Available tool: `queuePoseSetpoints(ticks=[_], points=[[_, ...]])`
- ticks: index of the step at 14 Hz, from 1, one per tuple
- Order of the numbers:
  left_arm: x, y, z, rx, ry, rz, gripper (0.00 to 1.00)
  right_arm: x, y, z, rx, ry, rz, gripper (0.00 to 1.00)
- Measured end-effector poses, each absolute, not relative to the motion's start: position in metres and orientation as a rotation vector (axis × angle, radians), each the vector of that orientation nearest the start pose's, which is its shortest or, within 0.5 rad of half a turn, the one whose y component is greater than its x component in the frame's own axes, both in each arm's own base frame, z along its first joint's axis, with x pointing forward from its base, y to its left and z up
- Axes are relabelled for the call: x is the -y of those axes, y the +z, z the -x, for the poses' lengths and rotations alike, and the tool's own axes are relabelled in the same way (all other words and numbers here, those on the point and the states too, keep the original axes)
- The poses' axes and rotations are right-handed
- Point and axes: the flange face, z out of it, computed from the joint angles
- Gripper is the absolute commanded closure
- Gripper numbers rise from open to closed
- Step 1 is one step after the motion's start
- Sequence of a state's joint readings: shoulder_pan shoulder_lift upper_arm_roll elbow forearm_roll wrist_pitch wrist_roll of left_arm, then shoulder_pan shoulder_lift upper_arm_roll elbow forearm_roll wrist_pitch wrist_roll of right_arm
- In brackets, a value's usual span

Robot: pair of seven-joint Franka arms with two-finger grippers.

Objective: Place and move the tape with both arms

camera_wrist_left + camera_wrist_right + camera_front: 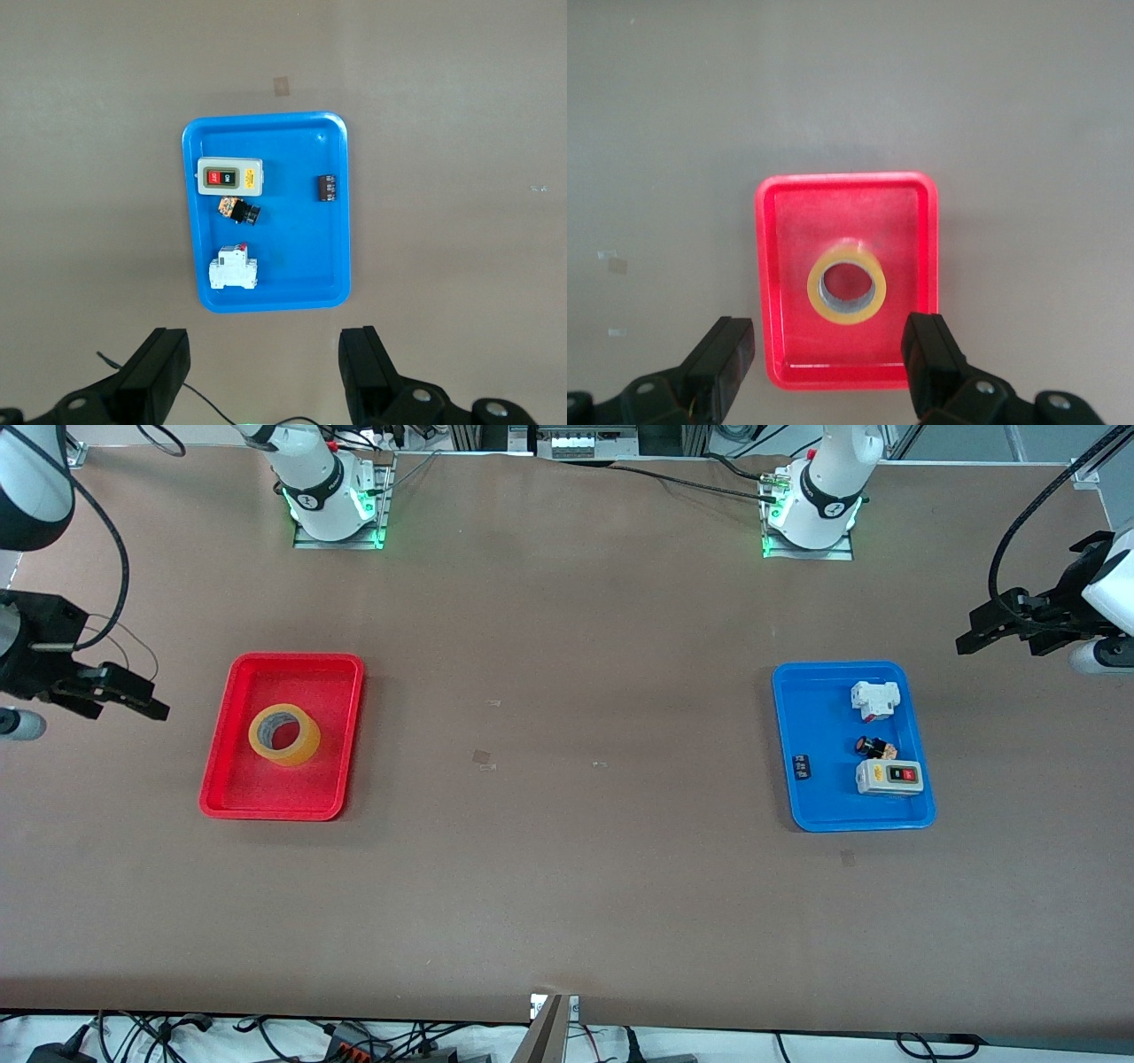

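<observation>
1. The ring-shaped roll of translucent yellow tape with a grey inner core [284, 734] lies flat, hole upward, in the shallow red plastic tray [232, 775] toward the right arm's end of the table. It sits near the middle of that tray, apart from every wall.

2. The right arm's black two-finger gripper [133, 695] hangs high over the bare table just off the red tray's outer side, at the edge of the front view. Its fingers stand spread wide and hold nothing; in the right wrist view the tape [847, 291] and the tray [772, 274] show between and past the two fingers [930, 354].

3. The left arm's black two-finger gripper [974, 638] hangs over the table near the shallow blue plastic tray [797, 717], also at the view's edge. Its fingers are parted and empty too, as the left wrist view shows [266, 363].

4. My judgement: the task has hardly begun. The tape is untouched by either gripper, so the pickup, the placing and any move by the second arm are all left to do.

5. The blue tray holds a white breaker-like block [874, 699], a small black and red push button [873, 747], a grey switch box with a red and a black key [889, 777] and a small dark part [801, 766] by its rim; the first three take up the half toward the left arm's end.

6. The brown table top [567, 850] between the two trays is wide and bare, giving ample room for a set-down or handover. The red tray's low rim should be cleared by lifting straight up first.
</observation>
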State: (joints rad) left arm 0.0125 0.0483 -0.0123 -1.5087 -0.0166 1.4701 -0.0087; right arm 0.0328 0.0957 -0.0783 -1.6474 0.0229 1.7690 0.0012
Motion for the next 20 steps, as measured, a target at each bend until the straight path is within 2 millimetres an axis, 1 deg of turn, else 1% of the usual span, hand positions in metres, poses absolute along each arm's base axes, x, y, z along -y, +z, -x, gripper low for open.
queuePoseSetpoints(ticks=[1, 3, 7, 15, 19, 20], points=[[0.002, 0.618, -0.559, 0.012, 0.138, 3.155, 0.0, 0.023, 0.55, -0.588, -0.066, -0.033, 3.125, 0.0], [0.005, 0.619, -0.558, 0.003, 0.138, 3.155, 0.0, 0.023, 0.553, -0.583, -0.042, -0.028, 3.124, 0.0], [0.01, 0.618, -0.559, -0.01, 0.14, 3.155, 0.0, 0.023, 0.557, -0.582, -0.04, -0.039, 3.123, 0.0], [0.01, 0.618, -0.559, -0.012, 0.144, 3.155, 0.0, 0.02, 0.555, -0.578, -0.031, 0.01, 3.121, 0.0], [0.01, 0.618, -0.559, -0.013, 0.145, 3.155, 0.0, 0.011, 0.566, -0.573, -0.005, -0.015, 3.117, 0.0], [0.01, 0.618, -0.558, -0.013, 0.145, 3.155, 0.0, 0.013, 0.569, -0.572, -0.01, -0.019, 3.118, 0.0]])
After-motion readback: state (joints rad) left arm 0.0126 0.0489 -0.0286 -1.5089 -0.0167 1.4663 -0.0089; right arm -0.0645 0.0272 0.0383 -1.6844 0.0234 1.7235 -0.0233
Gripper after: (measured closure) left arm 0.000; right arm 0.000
